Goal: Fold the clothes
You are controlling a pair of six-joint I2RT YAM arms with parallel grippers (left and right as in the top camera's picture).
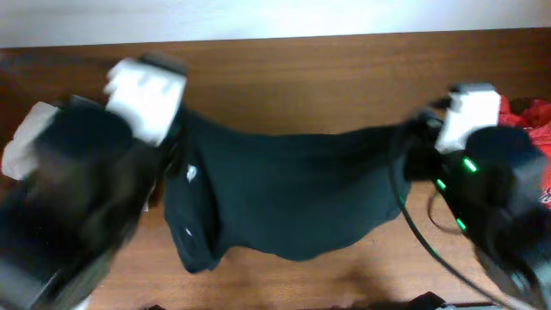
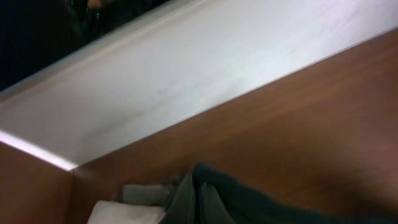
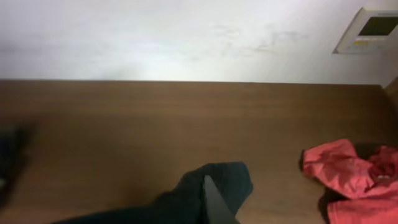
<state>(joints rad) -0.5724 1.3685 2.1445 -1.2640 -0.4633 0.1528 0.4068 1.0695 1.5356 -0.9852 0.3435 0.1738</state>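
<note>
Shirt (image 1: 293,189), dark, soft and light, hangs over the counter (image 1: 301,77) middle; our left claw (image 1: 175,145) is closed on its left edge, our right claw (image 1: 411,138) on its right. We judge edges the best hold.

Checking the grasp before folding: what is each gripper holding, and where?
Both grip the dark garment, stretched between them: the left gripper at one top corner, the right gripper at the opposite one.
</note>
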